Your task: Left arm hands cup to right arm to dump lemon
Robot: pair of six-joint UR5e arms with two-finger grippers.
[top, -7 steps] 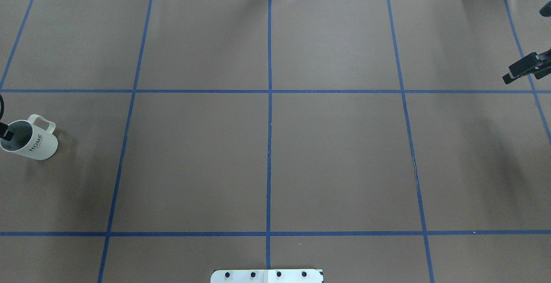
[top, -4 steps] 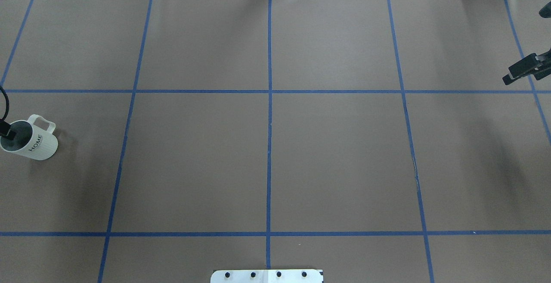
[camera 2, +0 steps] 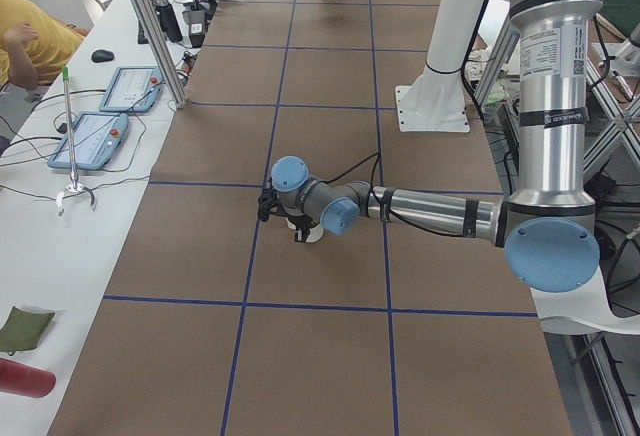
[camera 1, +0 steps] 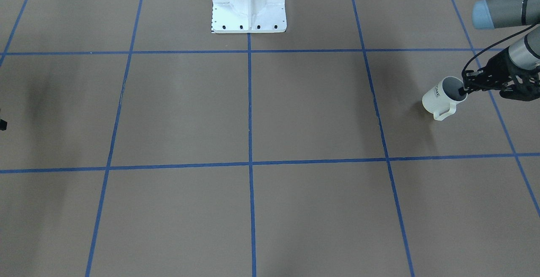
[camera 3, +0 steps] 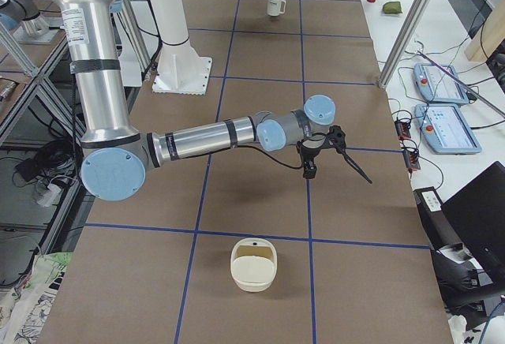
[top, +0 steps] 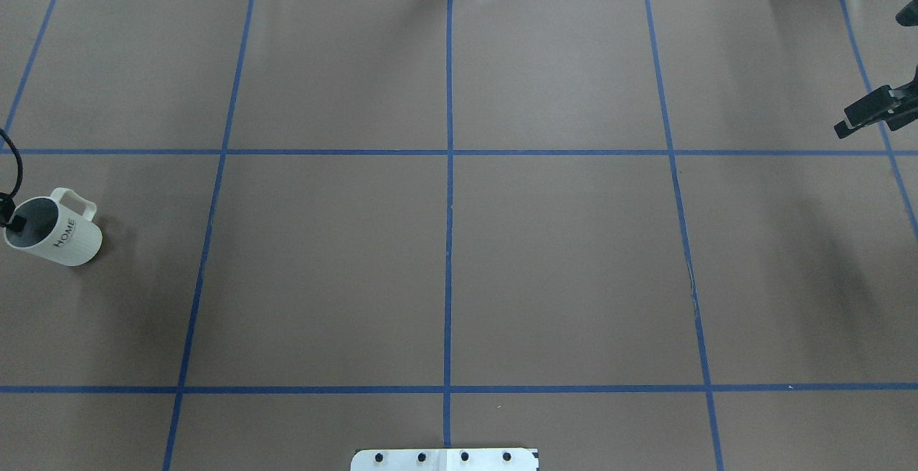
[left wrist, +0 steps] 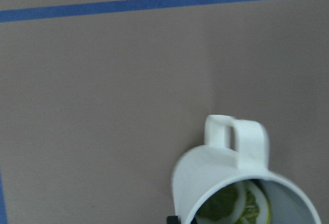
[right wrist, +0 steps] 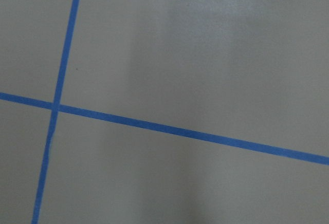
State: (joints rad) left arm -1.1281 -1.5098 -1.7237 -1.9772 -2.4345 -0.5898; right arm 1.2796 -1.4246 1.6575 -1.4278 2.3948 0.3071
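Observation:
The white cup [top: 61, 236] with black lettering is at the table's far left, tilted and low over the brown cover. My left gripper [camera 1: 465, 91] is shut on its rim, one finger inside the cup [camera 1: 441, 95]. The left wrist view shows the cup's handle and mouth [left wrist: 221, 178] with the yellow-green lemon [left wrist: 249, 208] inside. The cup also shows small and far in the exterior right view [camera 3: 275, 6]. My right gripper [camera 3: 339, 177] is open and empty above the table's right end; one of its fingers [top: 871, 112] shows at the overhead view's right edge.
A cream basket-like container [camera 3: 253, 263] stands at the table's right end, beyond the right gripper. The robot's white base plate [camera 1: 249, 15] sits at the near middle edge. Blue tape lines [top: 449, 206] divide the brown cover into squares.
The cup has shifted slightly to the right and away from the robot in the left gripper's hold. The right gripper's finger has hardly moved.

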